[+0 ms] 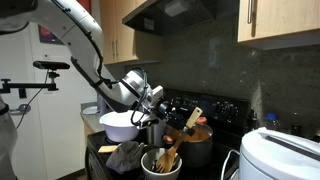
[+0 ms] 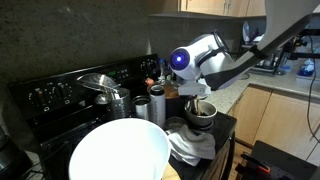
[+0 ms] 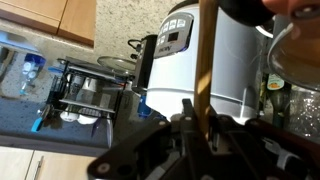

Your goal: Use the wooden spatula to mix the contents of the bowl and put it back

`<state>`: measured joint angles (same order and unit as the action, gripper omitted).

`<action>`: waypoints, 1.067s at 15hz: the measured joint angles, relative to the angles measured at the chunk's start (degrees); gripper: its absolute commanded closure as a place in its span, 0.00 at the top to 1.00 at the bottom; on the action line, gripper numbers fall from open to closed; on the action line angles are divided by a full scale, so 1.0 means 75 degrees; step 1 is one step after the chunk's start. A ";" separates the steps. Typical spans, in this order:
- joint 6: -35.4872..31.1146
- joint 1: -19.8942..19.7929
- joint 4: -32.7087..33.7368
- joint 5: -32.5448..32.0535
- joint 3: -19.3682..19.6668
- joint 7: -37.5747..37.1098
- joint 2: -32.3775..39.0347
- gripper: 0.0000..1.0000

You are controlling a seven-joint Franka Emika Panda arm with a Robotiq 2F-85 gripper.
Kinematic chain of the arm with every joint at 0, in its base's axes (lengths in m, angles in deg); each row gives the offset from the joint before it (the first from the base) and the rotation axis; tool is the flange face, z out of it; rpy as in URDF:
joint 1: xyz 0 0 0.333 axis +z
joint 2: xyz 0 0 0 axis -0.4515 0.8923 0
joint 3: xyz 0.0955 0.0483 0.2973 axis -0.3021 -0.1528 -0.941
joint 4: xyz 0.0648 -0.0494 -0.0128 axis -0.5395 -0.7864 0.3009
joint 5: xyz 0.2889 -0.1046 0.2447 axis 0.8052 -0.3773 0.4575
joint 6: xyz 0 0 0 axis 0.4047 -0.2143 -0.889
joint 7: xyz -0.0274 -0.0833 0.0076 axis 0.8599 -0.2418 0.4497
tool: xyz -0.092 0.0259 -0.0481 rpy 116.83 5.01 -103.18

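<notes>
My gripper [image 3: 203, 113] is shut on the wooden spatula [image 3: 206, 50], whose slim light-brown handle runs straight between the fingers in the wrist view. In both exterior views the gripper [image 1: 152, 104] [image 2: 194, 90] points mostly sideways over the small white bowl [image 2: 201, 114] with dark contents, which also shows at the front of the stove [image 1: 160, 163]. The spatula's lower end reaches down into the bowl [image 1: 167, 153]. I cannot tell whether its blade touches the contents.
A large white mixing bowl [image 1: 120, 124] [image 2: 119, 155] stands beside the gripper. A steel pot [image 1: 198, 150] with orange contents stands on the stove. Steel cups [image 2: 141, 105] and a grey cloth [image 2: 190, 145] lie close. A white appliance [image 1: 285, 155] [image 3: 215, 60] stands on the counter.
</notes>
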<state>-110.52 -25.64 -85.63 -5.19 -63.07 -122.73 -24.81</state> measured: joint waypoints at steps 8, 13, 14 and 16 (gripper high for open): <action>0.0008 -0.0034 0.0081 0.1082 0.0045 0.0091 -0.0145 0.03; 0.0517 -0.0025 0.0030 -0.0142 -0.0025 -0.1454 -0.0079 0.03; 0.0686 -0.0021 0.0017 -0.0478 -0.0045 -0.1686 -0.0041 0.03; 0.0936 -0.0007 0.0017 -0.1020 -0.0056 -0.1892 0.0026 0.03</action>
<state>-103.49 -25.70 -85.50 -12.84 -63.49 -136.92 -24.61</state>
